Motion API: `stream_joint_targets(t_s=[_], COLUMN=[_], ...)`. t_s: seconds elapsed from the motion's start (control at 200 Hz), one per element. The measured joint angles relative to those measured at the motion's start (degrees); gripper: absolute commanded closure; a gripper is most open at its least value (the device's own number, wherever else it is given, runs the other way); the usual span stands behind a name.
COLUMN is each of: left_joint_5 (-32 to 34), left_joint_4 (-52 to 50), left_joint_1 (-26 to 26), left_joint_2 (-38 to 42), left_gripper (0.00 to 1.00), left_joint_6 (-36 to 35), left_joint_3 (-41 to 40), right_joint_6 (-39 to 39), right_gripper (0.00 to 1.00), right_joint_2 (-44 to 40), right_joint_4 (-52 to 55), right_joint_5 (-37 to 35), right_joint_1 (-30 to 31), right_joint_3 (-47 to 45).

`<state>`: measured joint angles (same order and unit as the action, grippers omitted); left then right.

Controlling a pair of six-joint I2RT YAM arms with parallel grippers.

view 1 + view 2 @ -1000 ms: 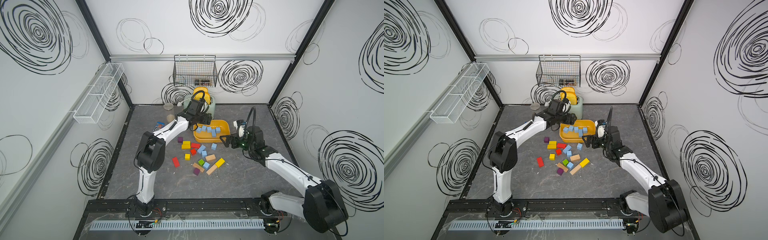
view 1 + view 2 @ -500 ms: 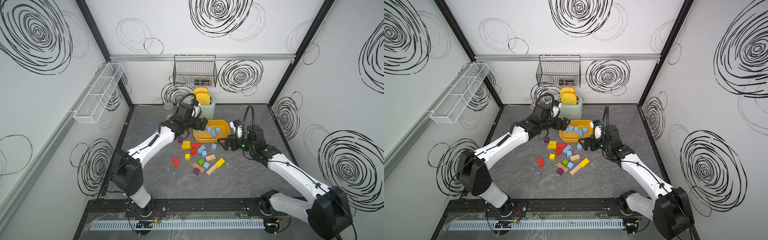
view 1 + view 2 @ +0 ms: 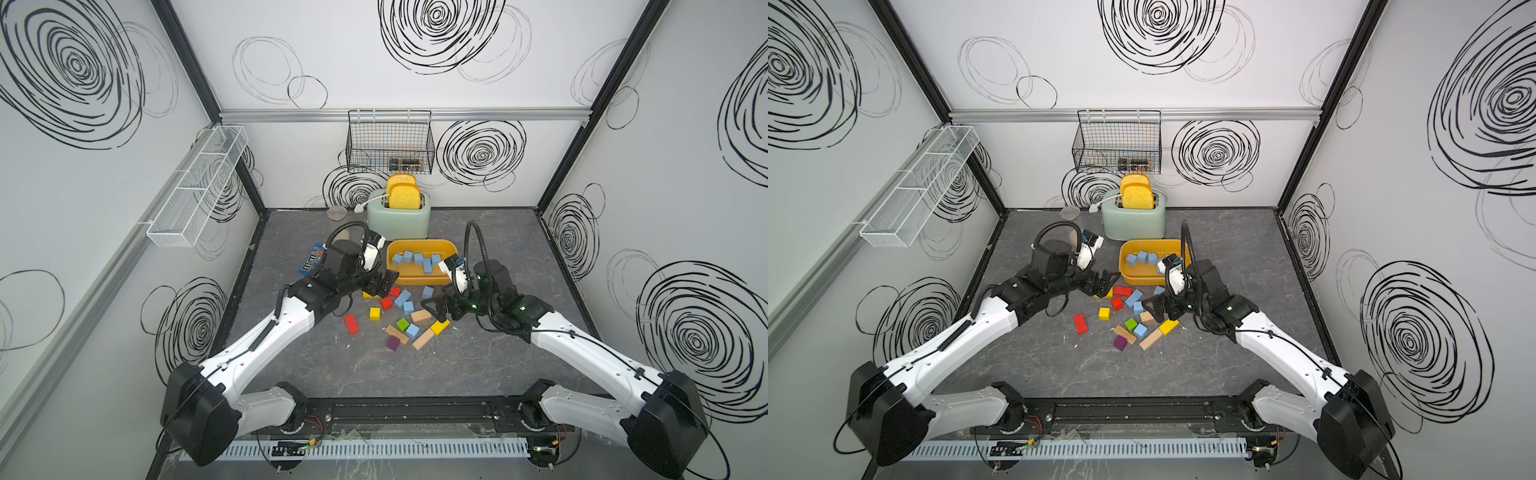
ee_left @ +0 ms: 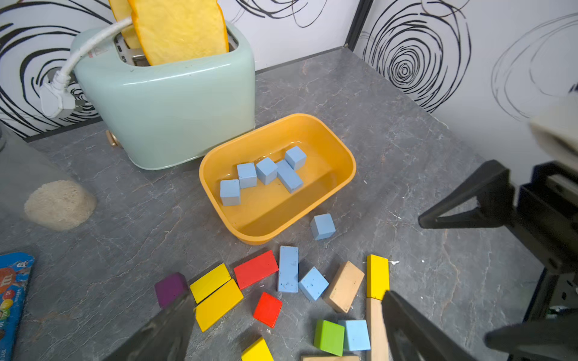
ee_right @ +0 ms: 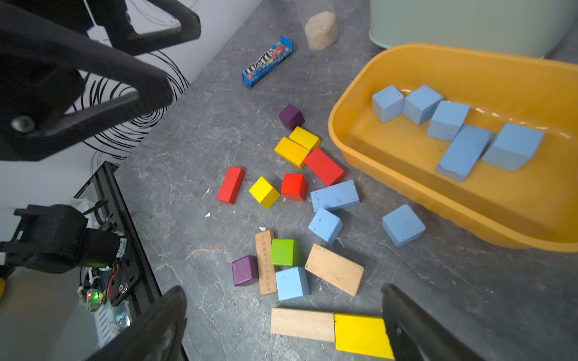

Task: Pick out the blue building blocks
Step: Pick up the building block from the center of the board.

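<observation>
We see both tools hanging open and empty over the grey, marble-veined worktop (image 3: 478,232). The left tool (image 3: 381,286) spreads its black wedge-shaped fingers wide, and the right tool (image 3: 437,309) faces it across the loose pile, spread just as wide. The blue building blocks (image 5: 420,104) are matte, chalky light-blue pieces with crisp square edges. Five of them, four cubes and one oblong piece, cluster in the glossy yellow-orange tub (image 4: 269,212), a round-cornered plastic shape just beyond both tools' fingertips. Four more lie on the worktop. A speckled oblong brick (image 5: 334,195) and a small cube (image 5: 325,225) sit just beside each other ahead of the gap in the left tool, flanked by a smooth red brick (image 4: 256,268) and a plain-wood block (image 4: 344,286). A lone cube (image 5: 403,225) rests near the tub's outer wall. We find the fourth cube (image 5: 291,283) right at the gap between the right tool's fingers, just beside a shiny green cube (image 5: 284,251) and a thin plain-wood slat (image 5: 266,262).
</observation>
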<state>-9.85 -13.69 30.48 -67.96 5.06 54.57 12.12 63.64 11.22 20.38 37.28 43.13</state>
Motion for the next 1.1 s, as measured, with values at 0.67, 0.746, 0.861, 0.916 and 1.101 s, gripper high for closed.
stream_joint_targets(t_s=[0.67,0.746,0.861,0.916,1.101], left_joint_5=[-13.2,-13.5,-13.4,-13.4,-13.4], left_joint_4=[-0.3,-0.1,0.5,1.0,4.7], left_joint_1=[2.7,3.2,4.2,4.7,5.8], left_joint_2=[16.3,17.4,18.5,18.7,18.9], left_gripper=[0.04,0.04,0.04,0.04,0.04], left_joint_6=[-10.8,-12.3,-14.3,-14.9,-15.1], left_joint_3=[-17.8,-19.2,-20.8,-21.5,-25.3], right_joint_6=[-0.4,-0.4,-0.4,-0.4,-0.4], right_gripper=[0.06,0.07,0.09,0.09,0.12], right_joint_2=[5.2,6.7,8.4,9.3,13.0], right_joint_4=[1.8,1.7,1.6,1.5,1.5], right_joint_5=[-2.2,-2.4,-2.6,-2.8,-3.1], right_joint_1=[6.1,6.4,6.8,7.0,7.3], right_joint_3=[-3.8,-3.9,-3.9,-3.9,-3.8])
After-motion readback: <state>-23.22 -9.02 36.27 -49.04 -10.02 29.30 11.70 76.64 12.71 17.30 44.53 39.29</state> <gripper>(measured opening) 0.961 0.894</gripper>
